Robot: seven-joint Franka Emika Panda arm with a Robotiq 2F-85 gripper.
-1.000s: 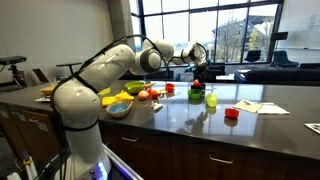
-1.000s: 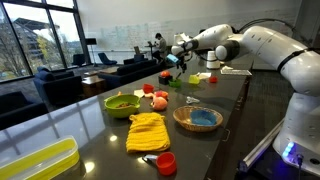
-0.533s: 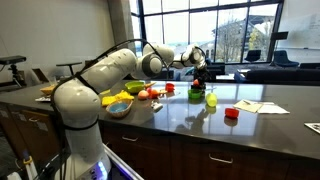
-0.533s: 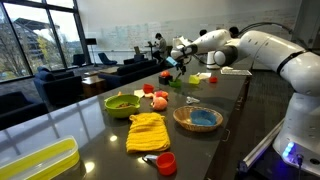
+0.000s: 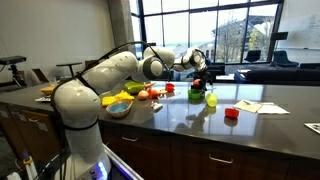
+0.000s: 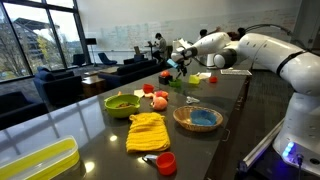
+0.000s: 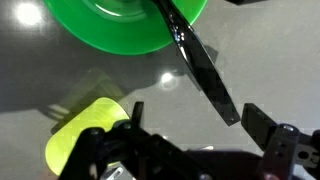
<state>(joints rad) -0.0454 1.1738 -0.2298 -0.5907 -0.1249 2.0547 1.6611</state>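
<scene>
Green bowl (image 7: 110,25) cropped at top, yellow object (image 7: 85,132) half behind jaws

My tool (image 7: 193,130) hangs with its dark fingers spread wide over the glossy grey worktop (image 7: 40,80). A long glossy black utensil (image 7: 200,65) slants down from a round bright-green plastic dish (image 7: 120,25) towards my right finger. A yellow-green rounded object (image 7: 85,135) lies by the other finger.
</scene>
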